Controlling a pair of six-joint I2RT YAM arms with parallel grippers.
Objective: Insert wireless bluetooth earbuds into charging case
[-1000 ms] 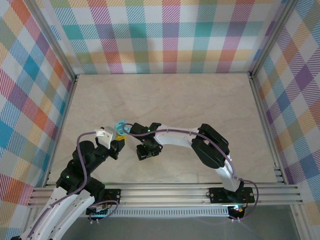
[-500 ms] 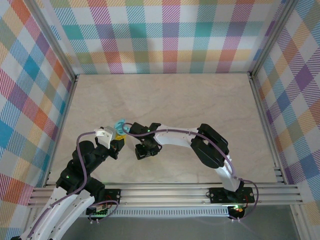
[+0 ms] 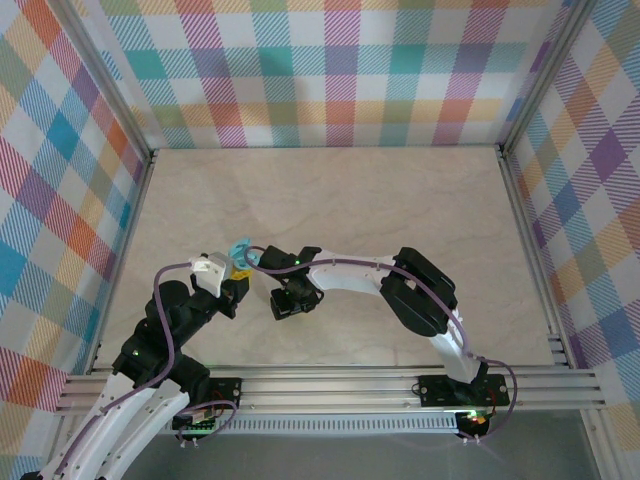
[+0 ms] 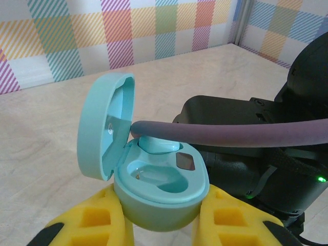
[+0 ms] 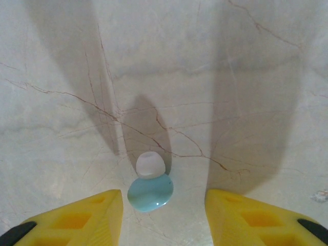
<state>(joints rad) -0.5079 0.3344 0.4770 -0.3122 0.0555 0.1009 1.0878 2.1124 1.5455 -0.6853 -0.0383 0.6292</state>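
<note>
The loose earbud (image 5: 150, 184) lies on the table (image 5: 230, 77) directly under my right gripper (image 5: 164, 205). It sits in the gap between the yellow fingers (image 5: 82, 215), a touch toward the 9 o'clock one and touching neither. In the right wrist view its long axis runs 12 to 6, with the white rubber tip at 12 and the teal body at 6. The jaws stand part open and straddle it across its narrow width, so I judge a straight drop and squeeze would catch the body. The case (image 4: 161, 189) is clamped at its base by my left gripper (image 4: 163, 225), with the lid (image 4: 100, 133) swung up at 10 o'clock. The far socket looks filled by a teal bud, and the near socket (image 4: 156, 177) is bare. From overhead the case sits near the right gripper, at about its 10 o'clock, so the right arm is the one to carry. A cable (image 4: 230, 134) crosses just over the case mouth, which I would watch on the way in.
</note>
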